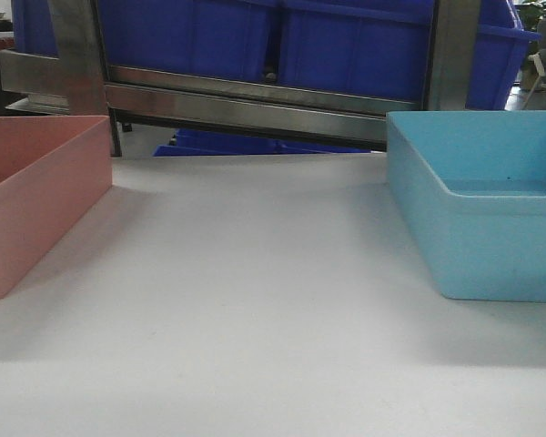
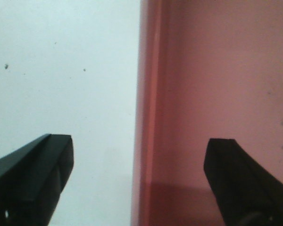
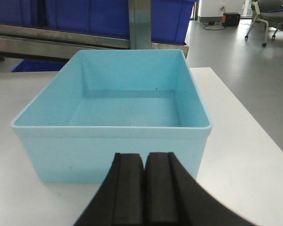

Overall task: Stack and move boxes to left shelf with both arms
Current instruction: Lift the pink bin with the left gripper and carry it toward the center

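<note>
Salmon pink box (image 1: 36,196) sits at the left edge of the white table (image 1: 255,300), partly cut off by the front view. It has smooth matte walls, stands upright and has its open side up.

Light sky blue box (image 1: 482,214) is on the right side of the same table, well apart from the pink one. It's the same rectangular tub shape, with smooth walls, a rolled rim and rounded corners. There's a small dark speck on its far inner wall.

Left shelf (image 1: 246,105) runs behind the table's far edge. I see a flat steel front bar and steel uprights, with dark blue bins (image 1: 346,45) sitting on it.

My left claw (image 2: 139,146) is spread wide and straddles a pink box wall. One finger is over the table outside, the other over the pink interior, and the rim runs between them. I can't tell if either finger touches the wall.

My right claw (image 3: 144,157) has its fingers pressed together with nothing between them. It's just short of the blue box's near wall, roughly mid-width.
</note>
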Motion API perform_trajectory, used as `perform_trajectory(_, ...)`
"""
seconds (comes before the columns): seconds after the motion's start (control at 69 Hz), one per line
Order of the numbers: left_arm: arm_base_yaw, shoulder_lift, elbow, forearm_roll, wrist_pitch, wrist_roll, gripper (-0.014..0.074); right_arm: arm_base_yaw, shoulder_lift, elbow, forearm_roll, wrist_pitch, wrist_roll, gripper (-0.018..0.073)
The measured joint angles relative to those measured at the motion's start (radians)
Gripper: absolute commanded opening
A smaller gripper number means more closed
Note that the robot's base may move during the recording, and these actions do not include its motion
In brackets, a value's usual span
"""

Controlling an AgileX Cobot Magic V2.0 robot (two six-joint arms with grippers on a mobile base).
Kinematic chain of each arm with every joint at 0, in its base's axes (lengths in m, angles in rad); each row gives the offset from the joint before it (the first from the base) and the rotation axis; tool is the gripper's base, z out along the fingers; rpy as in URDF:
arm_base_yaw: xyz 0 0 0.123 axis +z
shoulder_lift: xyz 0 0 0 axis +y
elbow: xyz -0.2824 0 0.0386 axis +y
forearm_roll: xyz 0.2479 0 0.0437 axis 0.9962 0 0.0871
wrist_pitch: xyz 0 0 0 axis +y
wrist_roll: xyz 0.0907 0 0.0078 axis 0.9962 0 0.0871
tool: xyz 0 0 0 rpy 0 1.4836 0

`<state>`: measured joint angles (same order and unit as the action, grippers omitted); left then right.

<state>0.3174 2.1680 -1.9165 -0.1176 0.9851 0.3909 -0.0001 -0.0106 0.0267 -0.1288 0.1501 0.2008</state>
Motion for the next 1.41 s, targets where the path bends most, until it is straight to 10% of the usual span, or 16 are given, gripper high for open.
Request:
perform_trajectory(0.449,0.016,0.066,-0.003,-0.019,-0.054,0.000,-0.0027,0.000,0.000,0.000,0.000,-0.002,0.000,0.0049)
perform_trajectory(1.043,0.016,-0.035,-0.014,-0.141,0.061,-0.058,-0.0010,0.000,0.000,0.000,0.000,-0.020,0.000,0.0049)
perform_trajectory(1.406,-0.107,-0.275,0.111,-0.230,0.129,-0.273,-0.0010,0.000,0.000,0.000,0.000,-0.020,0.000,0.0049)
